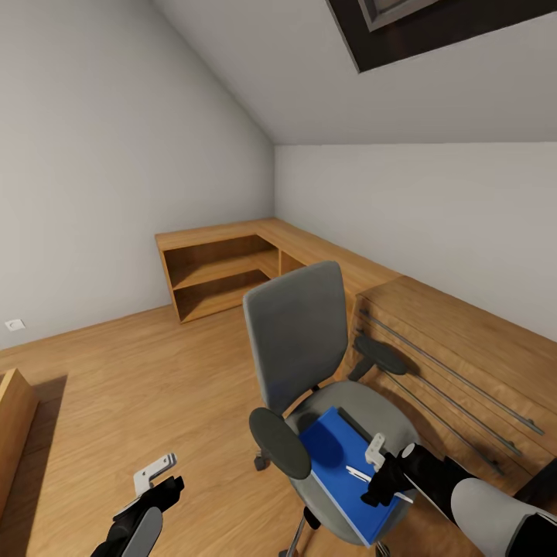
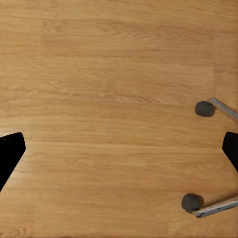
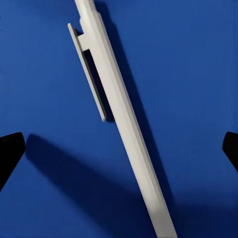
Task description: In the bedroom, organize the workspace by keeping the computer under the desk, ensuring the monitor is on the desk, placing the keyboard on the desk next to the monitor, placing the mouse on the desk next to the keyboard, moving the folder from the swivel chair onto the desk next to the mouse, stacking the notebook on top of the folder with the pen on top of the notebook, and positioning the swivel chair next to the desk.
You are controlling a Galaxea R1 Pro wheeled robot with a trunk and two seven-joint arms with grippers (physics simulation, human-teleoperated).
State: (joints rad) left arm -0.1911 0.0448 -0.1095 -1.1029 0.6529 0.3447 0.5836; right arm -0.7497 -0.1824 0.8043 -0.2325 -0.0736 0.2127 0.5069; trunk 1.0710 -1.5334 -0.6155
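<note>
Room: a bedroom with a wood floor [image 1: 116,387], white walls and a slanted ceiling.
Swivel chair [image 1: 298,340]: it is grey. It stands in the middle of the floor, just beside a wooden drawer unit [image 1: 456,363] on the robot's right.
Blue folder [image 1: 340,464]: it lies flat on the seat of the swivel chair. One corner sticks out past the front edge of the seat.
Pen [image 1: 357,473]: it is white and has a clip. It lies on top of the blue folder. In the right wrist view the pen [image 3: 119,119] runs slanted across the blue folder [image 3: 188,74].
Right gripper [image 1: 381,473]: it hangs right over the pen and the blue folder. Its fingers [image 3: 11,151] are spread wide, one on each side of the pen. They hold nothing.
Left gripper [image 1: 155,483]: it is low, over the bare floor, on the left of the swivel chair. Its fingers [image 2: 10,148] are spread wide and hold nothing.
Chair wheels [image 2: 204,108]: in the left wrist view two small dark wheels sit on the floor [image 2: 99,99] at the ends of thin metal legs.
Low shelf [image 1: 220,275]: it is wooden and open. It sits in the far corner, well apart from the swivel chair.
</note>
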